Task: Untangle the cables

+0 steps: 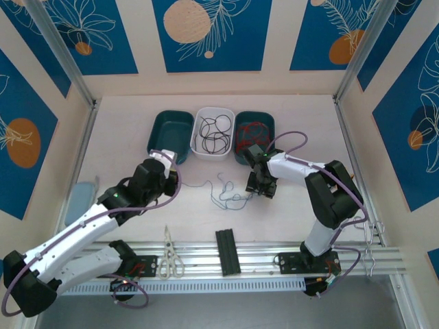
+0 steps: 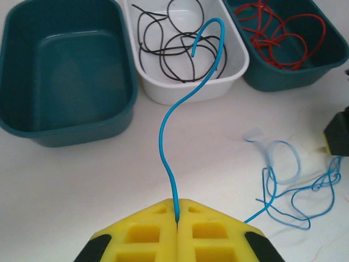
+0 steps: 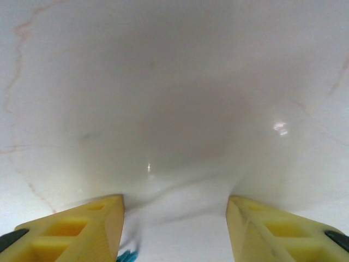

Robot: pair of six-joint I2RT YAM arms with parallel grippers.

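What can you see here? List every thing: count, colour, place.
Empty teal plastic tub: one, teal, row's left end.
White plastic tub: one, white, row's middle.
Thin black cables: several, black, in white tub.
Second teal plastic tub: one, teal, row's right end.
Thin red cables: several, red, in it.
Thin blue cable: one tangle, blue, table centre.
Metal scissors: one, pale, near rail.
Ridged black block: one, black, near rail.
Left gripper: one, yellow, jaws shut on blue cable.
Right gripper: one, yellow, jaws apart by the tangle.

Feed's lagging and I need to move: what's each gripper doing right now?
Left gripper: closed on the blue cable.
Right gripper: open, gripping nothing.
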